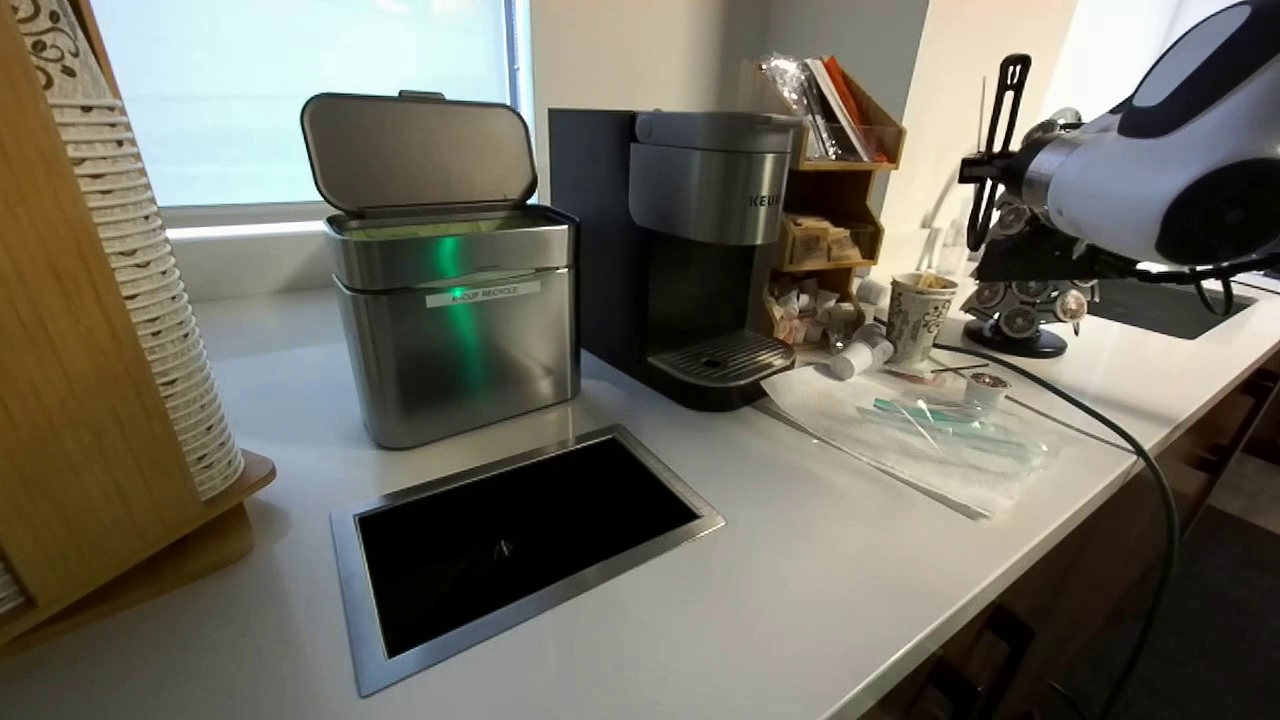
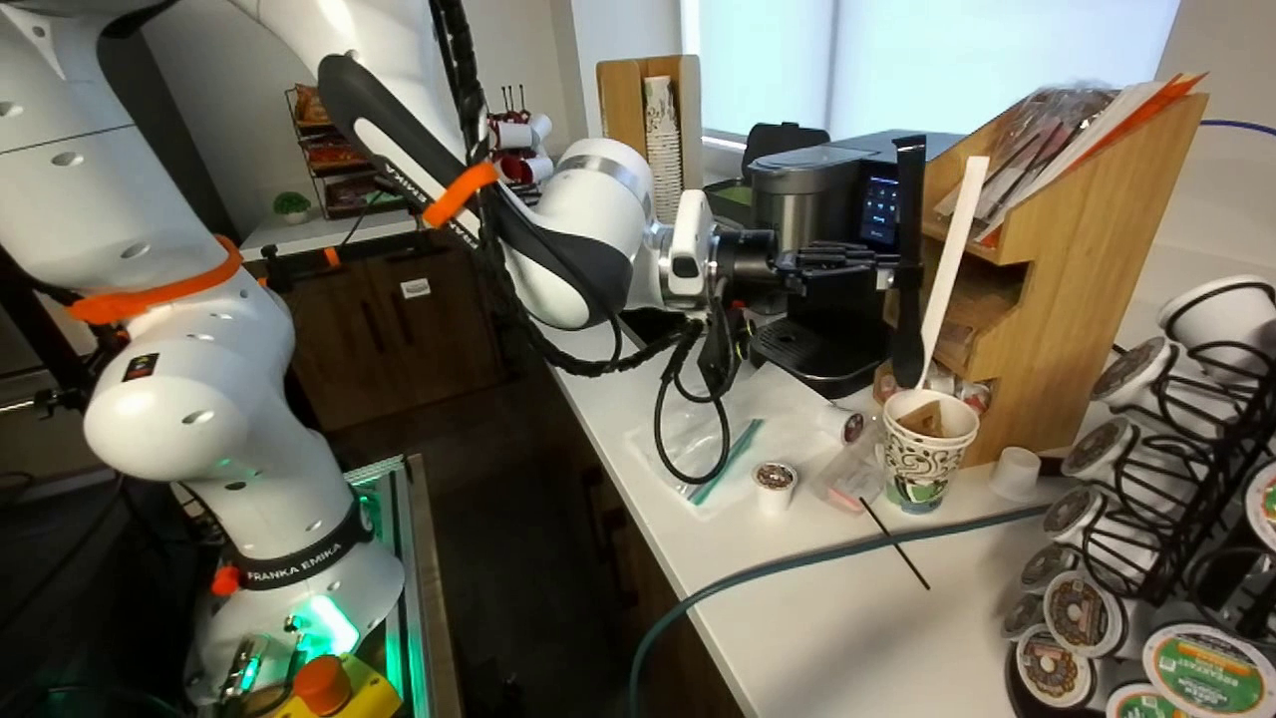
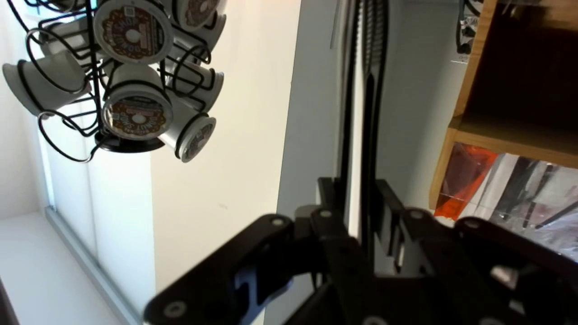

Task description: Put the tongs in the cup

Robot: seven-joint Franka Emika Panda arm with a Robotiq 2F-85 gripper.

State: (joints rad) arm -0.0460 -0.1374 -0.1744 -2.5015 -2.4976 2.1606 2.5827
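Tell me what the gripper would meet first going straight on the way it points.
Past the tongs the gripper holds, likely the white strip, seemingly in line in the wrist view too; it may belong to the tongs. Beyond it, that view shows grey wall; depth is unclear.

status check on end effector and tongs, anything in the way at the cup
End effector shut on tongs. Tongs roughly upright, not yet in cup. Brown packet in cup's mouth, might get in the way.
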